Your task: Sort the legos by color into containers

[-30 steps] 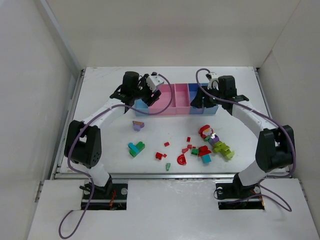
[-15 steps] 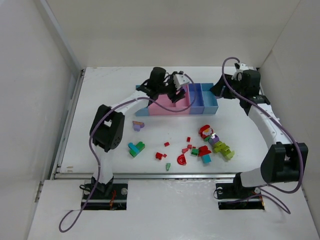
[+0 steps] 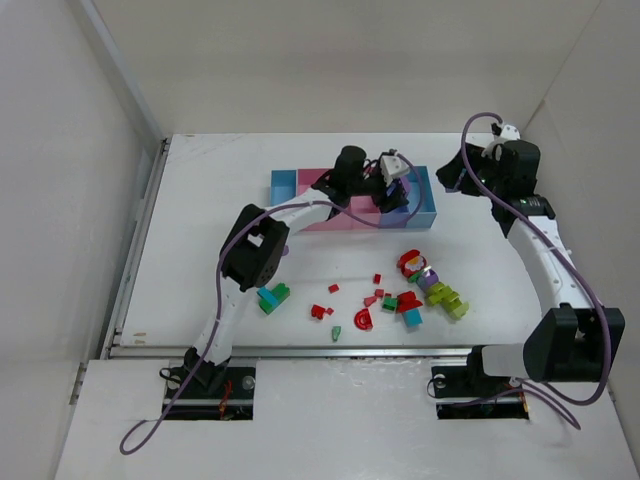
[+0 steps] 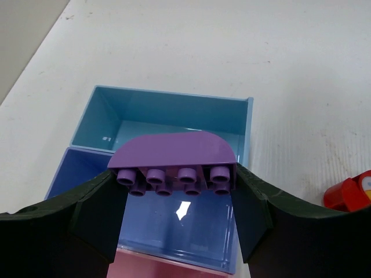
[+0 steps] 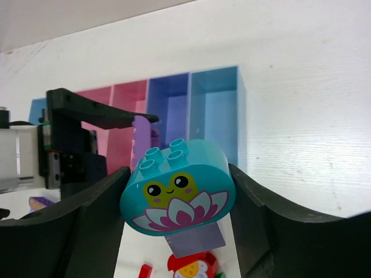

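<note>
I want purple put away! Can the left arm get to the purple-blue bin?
Probably yes: the left claw holds the purple brick right above the open purple-blue bin, with nothing between.

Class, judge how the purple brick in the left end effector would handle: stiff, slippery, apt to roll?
The purple brick looks rigid, undeformed in the left end effector. Its glossy surface probably slips easily. Its curved side might rock, not roll.

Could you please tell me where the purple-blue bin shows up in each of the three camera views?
Top external: purple-blue bin, second from the right in the row.
Left wrist: bottom centre, beneath the held purple brick.
Right wrist: upper centre, above the held teal brick.
Shared landmark: the light blue end bin joined to it.
</note>
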### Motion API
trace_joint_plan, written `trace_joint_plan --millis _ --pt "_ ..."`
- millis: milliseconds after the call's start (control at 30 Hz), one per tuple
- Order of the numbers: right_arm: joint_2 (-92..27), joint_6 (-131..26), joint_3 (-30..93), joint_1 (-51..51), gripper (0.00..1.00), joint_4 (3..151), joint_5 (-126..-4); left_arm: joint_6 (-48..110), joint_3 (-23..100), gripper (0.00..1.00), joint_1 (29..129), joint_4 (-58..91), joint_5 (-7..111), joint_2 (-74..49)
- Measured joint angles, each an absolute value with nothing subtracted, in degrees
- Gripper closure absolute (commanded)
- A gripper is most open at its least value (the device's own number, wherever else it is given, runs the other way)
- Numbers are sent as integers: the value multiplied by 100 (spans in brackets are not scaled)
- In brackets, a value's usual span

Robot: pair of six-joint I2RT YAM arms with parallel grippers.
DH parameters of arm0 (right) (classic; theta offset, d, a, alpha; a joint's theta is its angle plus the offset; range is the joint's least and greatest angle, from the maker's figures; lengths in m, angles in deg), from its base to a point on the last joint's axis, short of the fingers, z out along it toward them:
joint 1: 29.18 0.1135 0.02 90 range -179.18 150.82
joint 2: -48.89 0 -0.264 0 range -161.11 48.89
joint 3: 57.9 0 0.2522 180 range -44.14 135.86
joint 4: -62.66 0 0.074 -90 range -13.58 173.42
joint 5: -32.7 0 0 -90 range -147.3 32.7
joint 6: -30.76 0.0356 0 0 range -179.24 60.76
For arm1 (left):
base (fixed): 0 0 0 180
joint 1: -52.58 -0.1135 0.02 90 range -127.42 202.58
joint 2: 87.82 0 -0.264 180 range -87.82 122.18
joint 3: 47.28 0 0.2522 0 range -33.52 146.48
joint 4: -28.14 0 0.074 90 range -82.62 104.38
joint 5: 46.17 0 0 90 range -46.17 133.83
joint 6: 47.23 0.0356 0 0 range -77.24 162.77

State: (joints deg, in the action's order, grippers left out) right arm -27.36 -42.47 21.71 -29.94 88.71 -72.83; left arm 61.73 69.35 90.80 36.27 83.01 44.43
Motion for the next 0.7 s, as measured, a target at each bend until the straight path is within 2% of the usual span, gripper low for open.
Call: trace_joint_plan --millis 133,167,267,300,333,433,700 --pt "-2655 -4293 2109 -3133 82 8878 -7189 6214 6933 70 9029 3771 8347 4445" --pt "-2657 -4304 2098 -3138 82 8878 -7189 6219 6933 57 9012 3799 8345 4445" --pt "-2657 -4356 2061 -3138 82 8884 -7194 6232 6924 32 8981 3847 8343 4445" --pt "-2657 -4400 2061 -3138 81 8884 -7207 6256 6920 21 8979 3863 8341 4445" --pt "-2657 -4435 2059 -3138 80 8884 -7220 6299 6905 17 8979 3876 8343 4445" --pt "-2655 -4572 2061 -3138 80 8882 -7340 6428 6817 9 8981 3915 8378 4445" --pt "-2671 -5001 2077 -3140 77 8882 -8103 6940 6240 9 8942 3860 8856 4200"
